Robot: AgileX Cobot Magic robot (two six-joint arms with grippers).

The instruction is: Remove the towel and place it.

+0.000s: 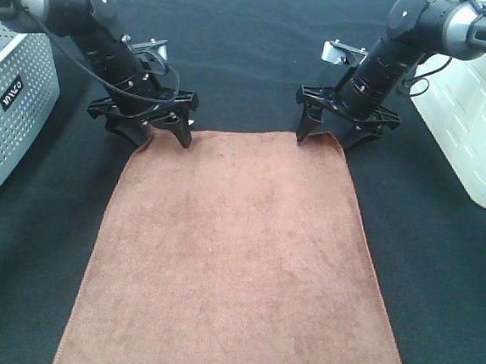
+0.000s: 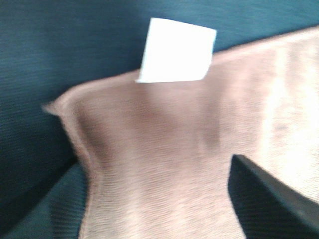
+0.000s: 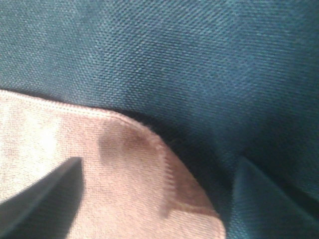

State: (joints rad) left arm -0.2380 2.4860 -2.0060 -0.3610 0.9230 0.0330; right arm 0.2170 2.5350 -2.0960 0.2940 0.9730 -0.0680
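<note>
The reddish-brown towel (image 1: 236, 258) lies flat on the black table covering, running from mid-table to the near edge. My left gripper (image 1: 162, 137) stands at its far left corner, jaws open, fingertips down at the cloth. The left wrist view shows that corner (image 2: 164, 149) slightly puckered, a white tag (image 2: 177, 50) at its hem and one dark finger (image 2: 269, 209) over the cloth. My right gripper (image 1: 325, 140) is open at the far right corner. In the right wrist view its fingers (image 3: 45, 199) straddle the rounded, stitched corner (image 3: 144, 169), one over the towel and one over the table covering.
A grey perforated box (image 1: 11, 102) stands at the left table edge. A white slotted basket (image 1: 478, 126) stands at the right. The black table covering (image 1: 254, 55) stretches behind the towel and along both its sides.
</note>
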